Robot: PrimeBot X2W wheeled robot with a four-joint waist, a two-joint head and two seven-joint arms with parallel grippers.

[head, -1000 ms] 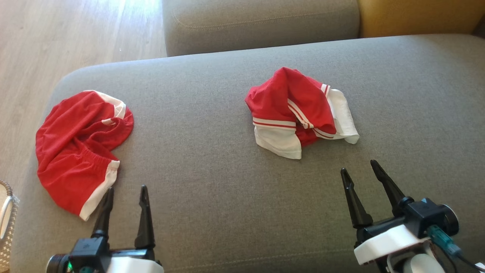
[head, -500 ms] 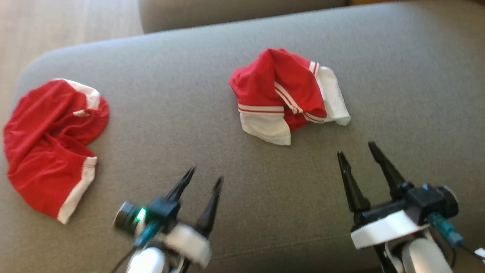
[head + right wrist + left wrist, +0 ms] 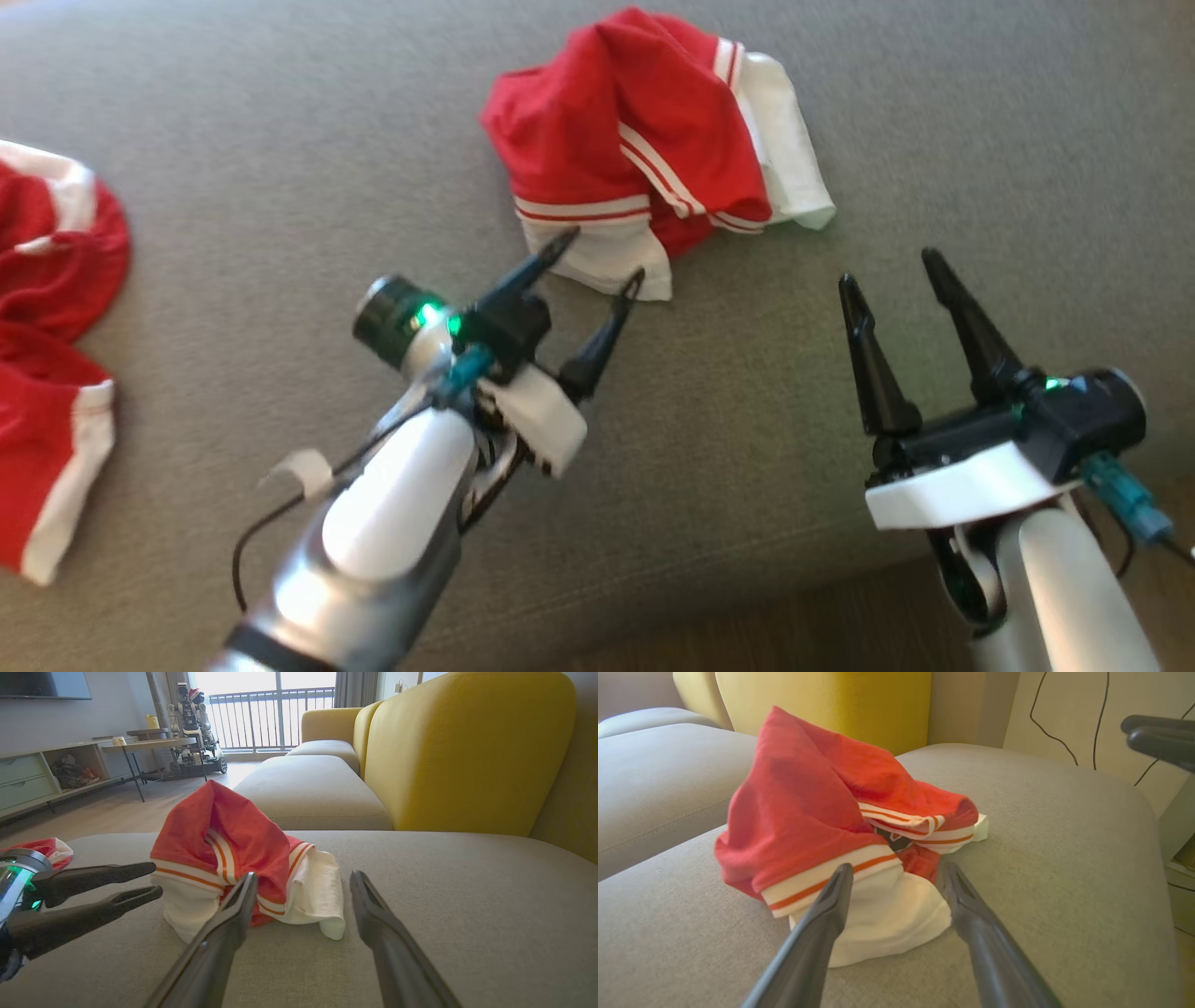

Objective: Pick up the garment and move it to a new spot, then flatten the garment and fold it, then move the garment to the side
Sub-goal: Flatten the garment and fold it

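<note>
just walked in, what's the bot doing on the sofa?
Two-armed robot over a grey sofa cushion. Its left gripper is open, fingertips at the white edge of a crumpled red-and-white garment; nothing gripped yet. The right gripper is open too, short of it. A second red garment lies at the cushion's left end.

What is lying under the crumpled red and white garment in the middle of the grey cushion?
The garment rests directly on the grey cushion, with its white hem flat on the fabric. Whether anything lies beneath its bunched red folds is hidden.
</note>
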